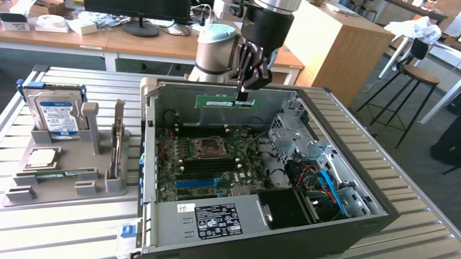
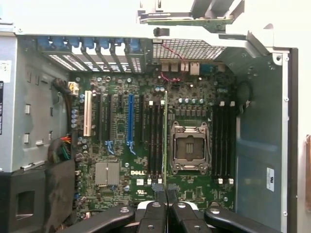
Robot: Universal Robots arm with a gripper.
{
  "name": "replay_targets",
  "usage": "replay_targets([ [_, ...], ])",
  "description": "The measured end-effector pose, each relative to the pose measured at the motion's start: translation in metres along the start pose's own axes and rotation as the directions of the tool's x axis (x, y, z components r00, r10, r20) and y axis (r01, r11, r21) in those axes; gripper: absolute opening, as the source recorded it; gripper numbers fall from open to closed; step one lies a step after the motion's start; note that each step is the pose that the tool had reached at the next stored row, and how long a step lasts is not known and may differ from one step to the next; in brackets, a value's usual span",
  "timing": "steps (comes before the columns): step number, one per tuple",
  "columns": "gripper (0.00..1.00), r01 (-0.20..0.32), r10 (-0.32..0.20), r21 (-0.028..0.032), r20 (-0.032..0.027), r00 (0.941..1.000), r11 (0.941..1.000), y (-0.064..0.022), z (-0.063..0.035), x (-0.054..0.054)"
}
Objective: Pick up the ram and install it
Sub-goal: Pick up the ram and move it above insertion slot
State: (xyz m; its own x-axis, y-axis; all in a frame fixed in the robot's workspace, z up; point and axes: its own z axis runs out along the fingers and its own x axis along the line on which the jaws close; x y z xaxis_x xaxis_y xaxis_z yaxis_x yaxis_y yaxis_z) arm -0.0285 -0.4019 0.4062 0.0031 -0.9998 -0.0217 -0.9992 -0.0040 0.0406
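Note:
The ram [image 1: 223,101], a narrow green stick with a pale label, hangs level above the open computer case [image 1: 374,213], near its back wall. My gripper [image 1: 243,99] is shut on the ram's end toward the exterior view's right. In the wrist view the ram [image 2: 166,136] appears edge-on as a thin line running out from my gripper [image 2: 165,193], over the motherboard [image 2: 121,194] between the black memory slots [image 2: 154,141] and the processor socket [image 2: 188,148]. A second green stick [image 1: 61,175] stands on its long edge in the grey fixture [image 1: 65,197].
The grey fixture on the exterior view's left also holds a hard drive [image 1: 58,116] standing upright, a square silver processor chip [image 1: 42,157] and an upright card [image 1: 117,140]. Inside the case are drive cages [image 1: 295,135] and blue cables [image 1: 327,186]. Stools [image 1: 414,81] stand at the back right.

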Motion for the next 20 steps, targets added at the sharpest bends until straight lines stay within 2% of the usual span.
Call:
replay_targets([
  [9, 0.11, -0.001, 0.001, 0.0002, 0.0002, 1.0000, 1.0000, 0.0000, 0.0005, -0.002],
  [20, 0.11, -0.001, 0.001, 0.0001, 0.0002, 1.0000, 1.0000, -0.0006, 0.0196, -0.002],
])
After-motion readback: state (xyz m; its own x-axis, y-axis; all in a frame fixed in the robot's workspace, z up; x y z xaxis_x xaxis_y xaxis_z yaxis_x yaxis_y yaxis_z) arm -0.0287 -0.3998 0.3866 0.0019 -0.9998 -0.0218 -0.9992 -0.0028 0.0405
